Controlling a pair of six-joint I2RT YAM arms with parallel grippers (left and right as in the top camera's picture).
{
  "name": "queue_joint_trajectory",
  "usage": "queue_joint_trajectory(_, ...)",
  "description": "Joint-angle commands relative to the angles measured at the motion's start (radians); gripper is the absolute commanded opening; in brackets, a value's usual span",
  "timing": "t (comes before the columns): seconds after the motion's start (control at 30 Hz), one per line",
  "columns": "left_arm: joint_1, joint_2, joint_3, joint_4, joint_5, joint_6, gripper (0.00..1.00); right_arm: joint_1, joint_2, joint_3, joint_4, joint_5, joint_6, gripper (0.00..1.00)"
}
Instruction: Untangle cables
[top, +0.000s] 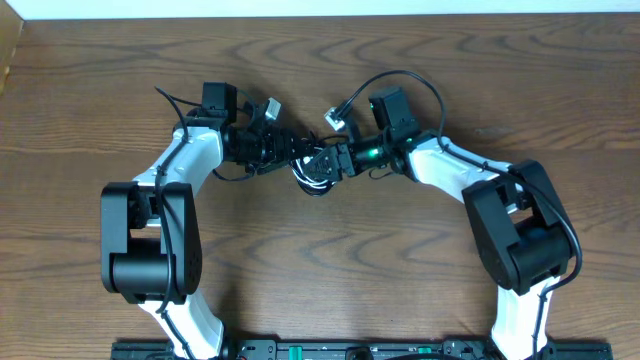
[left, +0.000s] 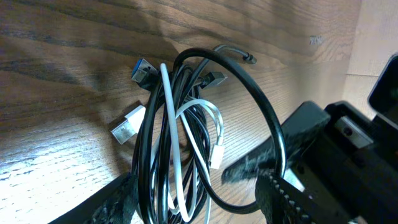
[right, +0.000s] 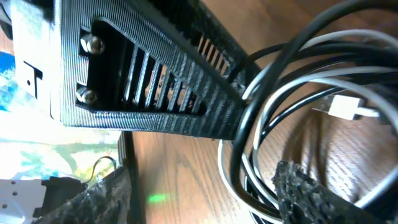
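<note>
My two grippers meet over the middle of the brown wood-grain table (top: 330, 270), and the tangle lies on the table between them. My left gripper (left: 196, 183) is released, its black fingers (left: 121, 199) spread wide on either side of the long thin black cable (left: 270, 121) and the shorter thin white cable (left: 166, 106). The two loop through each other, their small plugs resting on the table. My right gripper (right: 202, 177) is unclenched too, with the same loops passing between its fingers, gripping nothing.
</note>
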Motion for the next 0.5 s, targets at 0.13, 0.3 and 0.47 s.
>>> queue_joint_trajectory(0.13, 0.024, -0.021, -0.009, -0.048, -0.08, 0.011, 0.63, -0.034, -0.018, 0.003, -0.003, -0.021, -0.022, 0.72)
queue_joint_trajectory(0.3, 0.036, -0.021, -0.009, -0.066, -0.089, 0.011, 0.63, -0.044, -0.018, 0.003, -0.003, -0.02, -0.022, 0.72)
queue_joint_trajectory(0.47, 0.036, -0.021, -0.009, -0.066, -0.09, 0.011, 0.63, -0.044, -0.018, 0.003, -0.008, -0.021, -0.022, 0.72)
